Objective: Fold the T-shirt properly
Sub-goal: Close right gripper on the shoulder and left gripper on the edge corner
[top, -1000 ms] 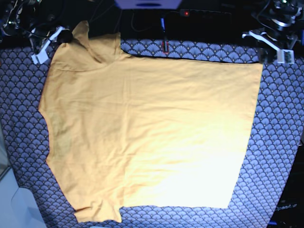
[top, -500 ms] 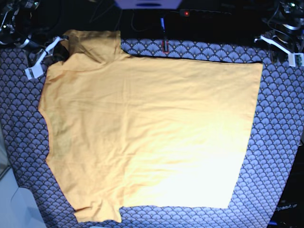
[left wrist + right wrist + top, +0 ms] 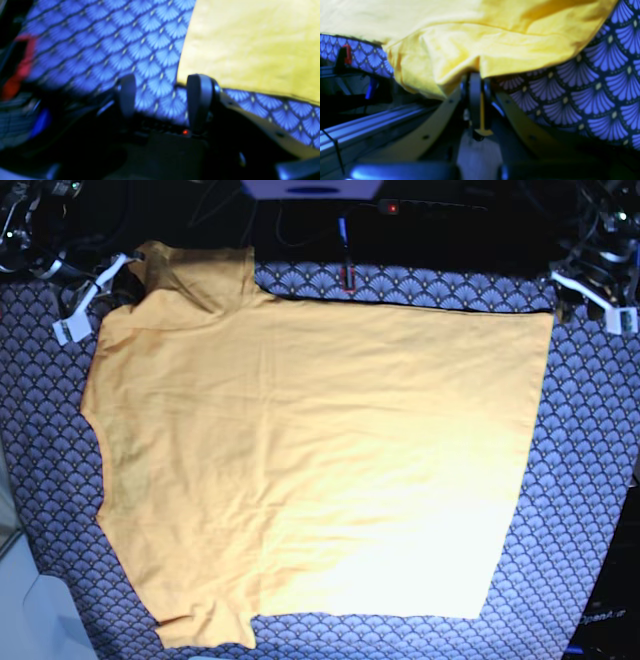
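Observation:
The orange-yellow T-shirt (image 3: 310,460) lies spread flat on the navy fan-pattern cloth (image 3: 590,480), sleeves to the left and hem to the right. My right gripper (image 3: 477,82) is at the far-left sleeve (image 3: 195,270) and is shut on its edge, with a strip of yellow fabric pinched between the fingers. In the base view that gripper (image 3: 128,272) sits at the sleeve's outer corner. My left gripper (image 3: 162,96) stands open just off the far-right hem corner (image 3: 250,45), with only patterned cloth between its fingers (image 3: 200,97). In the base view it (image 3: 575,298) hangs beside that corner.
Cables and a device with a red light (image 3: 390,207) line the dark back edge. A small red and blue item (image 3: 347,275) sits at the cloth's far edge. A metal rail (image 3: 382,117) runs below the held sleeve. A pale surface (image 3: 20,600) shows at bottom left.
The right gripper pulled the far sleeve out to the left, so it now lies spread wider. The left gripper opened and moved in toward the hem corner.

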`<state>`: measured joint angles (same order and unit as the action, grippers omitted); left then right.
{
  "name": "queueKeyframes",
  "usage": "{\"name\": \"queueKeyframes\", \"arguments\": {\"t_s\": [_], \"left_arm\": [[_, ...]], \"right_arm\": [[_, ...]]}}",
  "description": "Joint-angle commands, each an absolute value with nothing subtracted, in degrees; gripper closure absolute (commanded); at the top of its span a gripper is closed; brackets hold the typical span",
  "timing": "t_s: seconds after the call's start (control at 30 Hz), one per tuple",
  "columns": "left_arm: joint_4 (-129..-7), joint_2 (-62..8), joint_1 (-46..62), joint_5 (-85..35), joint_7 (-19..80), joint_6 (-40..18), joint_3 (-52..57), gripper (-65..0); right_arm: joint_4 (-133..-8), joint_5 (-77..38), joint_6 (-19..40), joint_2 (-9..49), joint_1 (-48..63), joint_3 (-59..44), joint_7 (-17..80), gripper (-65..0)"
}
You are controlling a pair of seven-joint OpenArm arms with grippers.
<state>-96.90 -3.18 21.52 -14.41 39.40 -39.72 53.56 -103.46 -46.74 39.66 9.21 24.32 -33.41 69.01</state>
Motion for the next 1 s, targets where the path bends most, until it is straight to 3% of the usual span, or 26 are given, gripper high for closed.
{"name": "queueKeyframes", "arguments": {"t_s": [0.0,0.3,0.97], "left_arm": [[-96.13,-3.82,20.79,-15.16,38.55,-40.0,53.85,-32.1],[-90.33,-3.91,14.55,-8.48,39.08,-40.0,53.49,-32.1],[-86.73,-1.98,14.9,-8.75,39.16,-40.0,51.65,-32.0]], "right_arm": [[-104.31,-47.78,40.0,9.8,24.31,-33.63,68.35,0.0],[-104.31,-47.78,40.0,9.8,24.22,-33.45,68.62,0.0],[-104.31,-47.78,40.0,9.8,24.13,-33.45,68.7,0.0]]}}
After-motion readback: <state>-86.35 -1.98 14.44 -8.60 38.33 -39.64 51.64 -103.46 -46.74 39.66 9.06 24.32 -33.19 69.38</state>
